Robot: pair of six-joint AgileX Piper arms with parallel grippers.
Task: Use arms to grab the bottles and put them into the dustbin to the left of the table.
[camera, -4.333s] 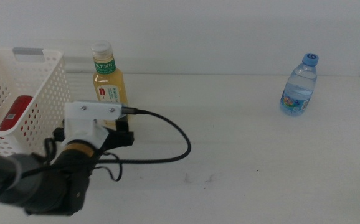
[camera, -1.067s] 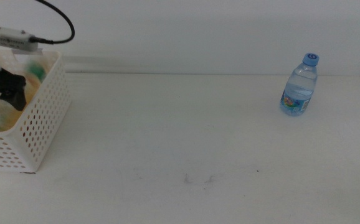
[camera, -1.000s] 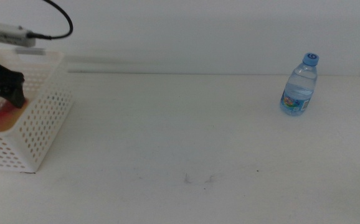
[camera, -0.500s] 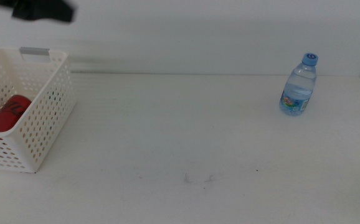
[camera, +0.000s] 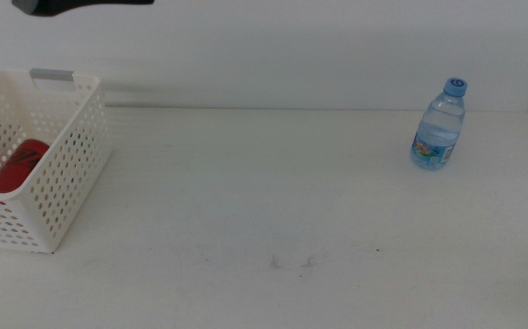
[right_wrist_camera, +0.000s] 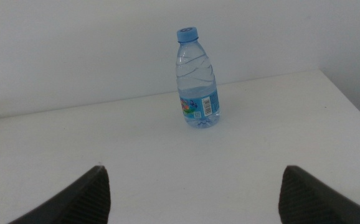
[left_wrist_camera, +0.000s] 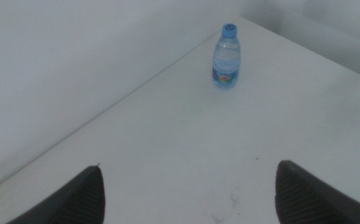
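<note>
White table (camera: 273,201) | water bottle (camera: 438,124) upright – far right | left gripper (left_wrist_camera: 186,193), right gripper (right_wrist_camera: 192,193) – both wide, empty

You see a plain white wall (camera: 319,46) behind everything; it has no marks on it; the light is soft and even; a faint grey shadow line (camera: 246,91) runs along the wall's foot, just above the far edge.

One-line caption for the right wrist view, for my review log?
Right gripper, jaws open, faces the upright blue-capped water bottle standing alone on the white table.
</note>
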